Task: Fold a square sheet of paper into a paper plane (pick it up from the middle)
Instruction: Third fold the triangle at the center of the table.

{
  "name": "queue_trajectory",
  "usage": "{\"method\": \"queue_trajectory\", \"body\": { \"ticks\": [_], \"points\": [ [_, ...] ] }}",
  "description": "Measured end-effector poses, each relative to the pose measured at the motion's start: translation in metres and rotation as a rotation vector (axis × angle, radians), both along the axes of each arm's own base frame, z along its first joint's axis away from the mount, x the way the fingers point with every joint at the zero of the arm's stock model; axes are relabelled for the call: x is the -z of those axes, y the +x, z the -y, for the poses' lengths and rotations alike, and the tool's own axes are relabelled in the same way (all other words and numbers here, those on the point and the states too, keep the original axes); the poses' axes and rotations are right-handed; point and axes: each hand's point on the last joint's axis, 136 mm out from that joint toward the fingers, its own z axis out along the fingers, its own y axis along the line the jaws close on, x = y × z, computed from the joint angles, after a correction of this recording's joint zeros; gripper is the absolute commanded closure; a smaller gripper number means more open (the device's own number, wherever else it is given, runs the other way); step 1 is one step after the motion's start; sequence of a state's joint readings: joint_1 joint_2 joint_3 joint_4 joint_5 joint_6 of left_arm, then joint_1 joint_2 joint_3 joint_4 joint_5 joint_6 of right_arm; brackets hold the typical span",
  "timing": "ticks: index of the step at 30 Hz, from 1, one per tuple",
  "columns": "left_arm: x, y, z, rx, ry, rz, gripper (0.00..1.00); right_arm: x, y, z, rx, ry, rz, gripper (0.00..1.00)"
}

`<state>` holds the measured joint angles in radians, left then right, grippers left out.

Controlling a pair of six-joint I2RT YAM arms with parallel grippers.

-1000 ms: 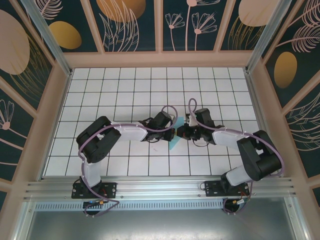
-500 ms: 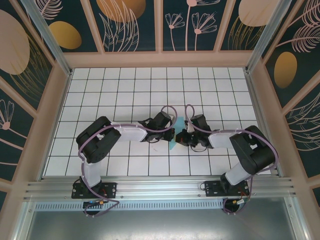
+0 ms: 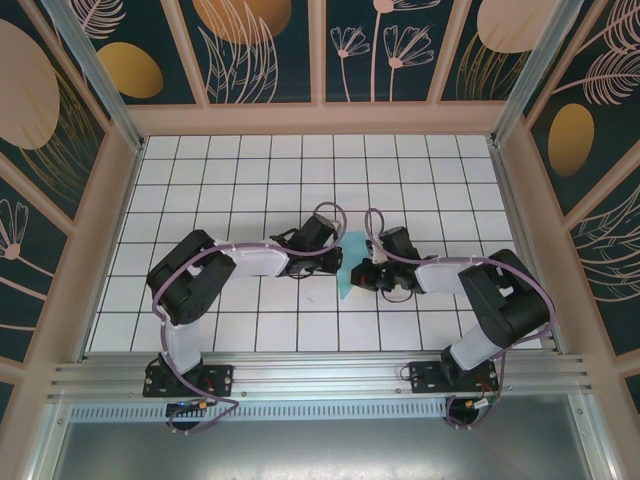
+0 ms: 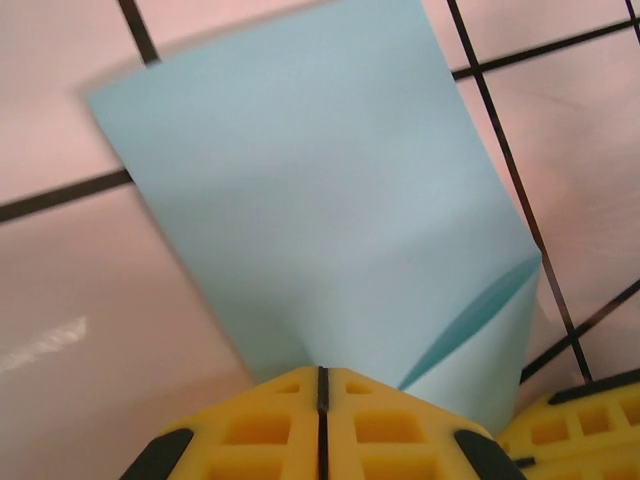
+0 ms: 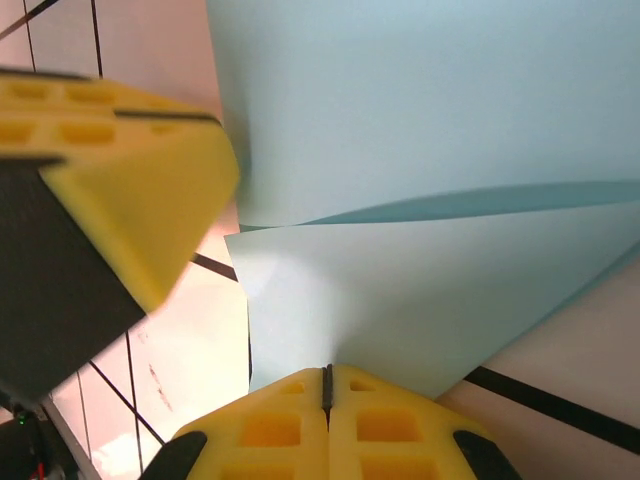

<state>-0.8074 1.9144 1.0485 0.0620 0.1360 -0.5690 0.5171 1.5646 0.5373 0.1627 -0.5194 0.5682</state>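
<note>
The square sheet of paper (image 3: 351, 262) is light blue and lies partly folded over between the two grippers at the middle of the grid table. My left gripper (image 3: 338, 264) is slightly open at its left edge. In the left wrist view the sheet (image 4: 320, 190) spreads out from the yellow fingertips (image 4: 280, 420), with a curled fold at the lower right. My right gripper (image 3: 366, 272) is shut on the opposite edge. In the right wrist view a paper flap (image 5: 430, 300) comes out of the closed jaws of my right gripper (image 5: 327, 372), under a larger layer. The paper plane is not formed.
The white grid table (image 3: 220, 180) is walled by beige rails with patterned panels. The two wrists nearly touch. The left gripper's yellow finger (image 5: 130, 180) crowds the right wrist view, and the right gripper's finger (image 4: 575, 435) sits at the left wrist view's corner.
The right arm has lowered its gripper. The left gripper has moved a little to the left, so more blue shows.
</note>
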Motion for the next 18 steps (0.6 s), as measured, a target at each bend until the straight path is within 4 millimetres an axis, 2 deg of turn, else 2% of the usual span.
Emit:
{"method": "queue_trajectory", "body": {
  "ticks": [6,14,18],
  "points": [
    [0.004,0.002,0.002,0.014,-0.033,-0.033,0.93,-0.003,0.0,0.0,-0.021,-0.008,0.003,0.92],
    [0.008,0.001,0.003,0.006,-0.051,-0.044,0.94,-0.031,-0.005,-0.007,0.029,0.089,0.028,0.9],
    [0.008,0.001,0.004,0.001,-0.056,-0.045,0.94,-0.026,-0.017,-0.006,0.052,0.103,-0.001,0.91]
  ]
}}
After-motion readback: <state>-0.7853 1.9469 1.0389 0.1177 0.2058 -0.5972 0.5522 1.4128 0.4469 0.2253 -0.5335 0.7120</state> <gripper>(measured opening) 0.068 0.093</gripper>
